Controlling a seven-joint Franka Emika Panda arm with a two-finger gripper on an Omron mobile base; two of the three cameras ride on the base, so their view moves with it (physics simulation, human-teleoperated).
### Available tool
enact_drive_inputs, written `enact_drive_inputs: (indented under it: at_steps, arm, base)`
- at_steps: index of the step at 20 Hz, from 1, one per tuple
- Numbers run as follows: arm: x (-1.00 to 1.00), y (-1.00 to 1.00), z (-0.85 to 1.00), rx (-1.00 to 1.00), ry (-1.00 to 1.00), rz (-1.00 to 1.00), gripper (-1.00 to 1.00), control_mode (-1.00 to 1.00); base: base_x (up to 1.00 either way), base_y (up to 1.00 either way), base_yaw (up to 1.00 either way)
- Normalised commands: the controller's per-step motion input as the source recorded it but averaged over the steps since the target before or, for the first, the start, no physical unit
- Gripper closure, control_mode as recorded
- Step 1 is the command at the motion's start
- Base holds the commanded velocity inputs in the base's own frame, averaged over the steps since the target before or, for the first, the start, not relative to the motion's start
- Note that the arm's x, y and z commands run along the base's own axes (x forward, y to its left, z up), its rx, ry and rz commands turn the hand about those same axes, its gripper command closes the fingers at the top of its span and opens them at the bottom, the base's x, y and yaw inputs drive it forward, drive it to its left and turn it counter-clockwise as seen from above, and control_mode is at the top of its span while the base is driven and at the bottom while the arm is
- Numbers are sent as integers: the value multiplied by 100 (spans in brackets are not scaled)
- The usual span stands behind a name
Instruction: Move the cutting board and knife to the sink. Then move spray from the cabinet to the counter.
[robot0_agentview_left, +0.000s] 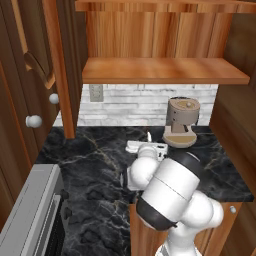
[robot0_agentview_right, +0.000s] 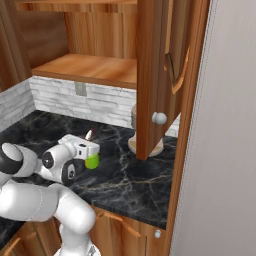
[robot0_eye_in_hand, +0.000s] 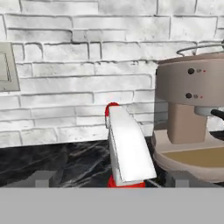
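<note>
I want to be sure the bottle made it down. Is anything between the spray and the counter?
Nothing visible is. The spray is already down at the counter, between the gripper fingers, left of the coffee machine. Its white nozzle points at the brick wall. Whether its base rests fully on the marble is hidden.

There is one spray (robot0_agentview_right: 92, 160), standing on the counter (robot0_agentview_right: 135, 180) toward its middle, and one coffee machine (robot0_agentview_left: 181, 122) at the counter's back edge near the right corner. One cabinet (robot0_agentview_left: 165, 70) hangs above, with one shelf. Two round white knobs (robot0_agentview_left: 34, 121) show on the doors beside the counter's left edge. One wall outlet (robot0_agentview_left: 96, 92) sits above the back edge. One gripper (robot0_agentview_right: 89, 148) is present.
</note>
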Motion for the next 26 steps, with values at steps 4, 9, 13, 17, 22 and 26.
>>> enact_drive_inputs:
  at_steps: [4, 9, 13, 17, 22, 26]
  arm:
    - [-75, 0, 49, 1, -17, 0, -100, -100]
    - [-81, 0, 76, 0, -14, 0, -100, -100]
    - [-98, -7, 74, 4, -9, 0, -100, -100]
    - [-100, -7, 91, 3, -14, 0, -100, -100]
    - [-94, -3, 79, 5, -22, -5, -100, -100]
    - [-81, 0, 74, 4, -20, -9, -100, -100]
  base:
    - [0, 0, 0]
    - [0, 0, 0]
    - [0, 0, 0]
    - [0, 0, 0]
    - [0, 0, 0]
    - [0, 0, 0]
